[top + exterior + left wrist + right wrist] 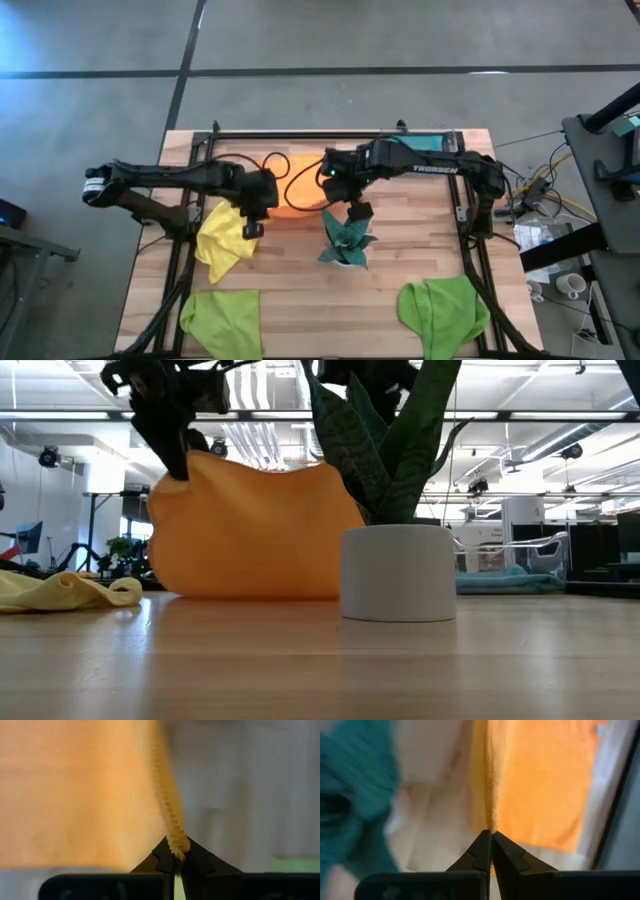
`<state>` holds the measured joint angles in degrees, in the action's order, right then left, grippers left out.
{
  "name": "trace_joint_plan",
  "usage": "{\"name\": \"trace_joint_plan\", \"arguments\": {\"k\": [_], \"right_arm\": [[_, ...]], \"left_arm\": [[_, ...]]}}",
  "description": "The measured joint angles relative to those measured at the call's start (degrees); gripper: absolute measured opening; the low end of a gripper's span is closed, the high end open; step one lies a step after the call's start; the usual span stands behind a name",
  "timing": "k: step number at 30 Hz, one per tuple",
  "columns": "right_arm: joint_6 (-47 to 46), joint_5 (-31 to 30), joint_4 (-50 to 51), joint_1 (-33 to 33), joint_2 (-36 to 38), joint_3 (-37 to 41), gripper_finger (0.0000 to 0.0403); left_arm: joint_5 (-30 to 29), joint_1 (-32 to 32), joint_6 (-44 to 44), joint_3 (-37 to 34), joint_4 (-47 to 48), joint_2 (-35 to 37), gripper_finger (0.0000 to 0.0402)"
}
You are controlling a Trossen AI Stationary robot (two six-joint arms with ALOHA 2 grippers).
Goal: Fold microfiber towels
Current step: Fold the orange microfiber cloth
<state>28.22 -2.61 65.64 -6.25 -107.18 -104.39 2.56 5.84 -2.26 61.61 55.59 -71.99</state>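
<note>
Both sets of fingers are clamping the orange towel (303,190) by its top edge: the left gripper (175,862) is pinching one corner, and the right gripper (490,850) is pinching the other, so the cloth is hanging between them above the middle of the desk (400,260), near the centre of the overhead frame. In the table-level view the towel is drooping like a soft curtain at centre left, its lower hem seemingly brushing the wood, just behind and beside the white pot (398,573) of a dark leafy plant (346,240). A yellow towel (225,240) is lying crumpled at left of centre, and two lime green towels are sitting at the lower left (222,318) and lower right (443,312). Judging by the sag, this cloth is light, limp and a little grippy, so corners or hemmed edges are probably the best places to hold; a mid-cloth pinch would likely bunch it. Keeping it taut should be helping the fold land flat.
</note>
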Motion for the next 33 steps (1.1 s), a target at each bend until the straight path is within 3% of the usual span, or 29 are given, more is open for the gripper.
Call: {"name": "trace_joint_plan", "arguments": {"k": [4, 14, 25, 33], "right_arm": [[-1.25, -4.7, 1.22, -0.6, 0.0, 0.54, 0.0008], [0.31, -2.08, -4.29, -5.7, -2.73, 5.1, 0.0008], [2.31, -1.91, -6.04, -9.28, -7.57, 5.62, 0.0008], [3.18, -1.48, -10.72, -11.33, -8.37, 7.17, 0.0008]], "left_arm": [[-7.19, 1.32, 1.22, 0.35, -0.05, 0.2, 0.0], [-3.34, 7.11, 9.41, -2.44, -5.78, -4.06, 0.0], [-4.58, 15.46, 14.52, -3.17, -7.62, -12.83, 0.0], [-4.58, 18.23, 17.8, -3.17, -8.61, -15.84, 0.0]]}}
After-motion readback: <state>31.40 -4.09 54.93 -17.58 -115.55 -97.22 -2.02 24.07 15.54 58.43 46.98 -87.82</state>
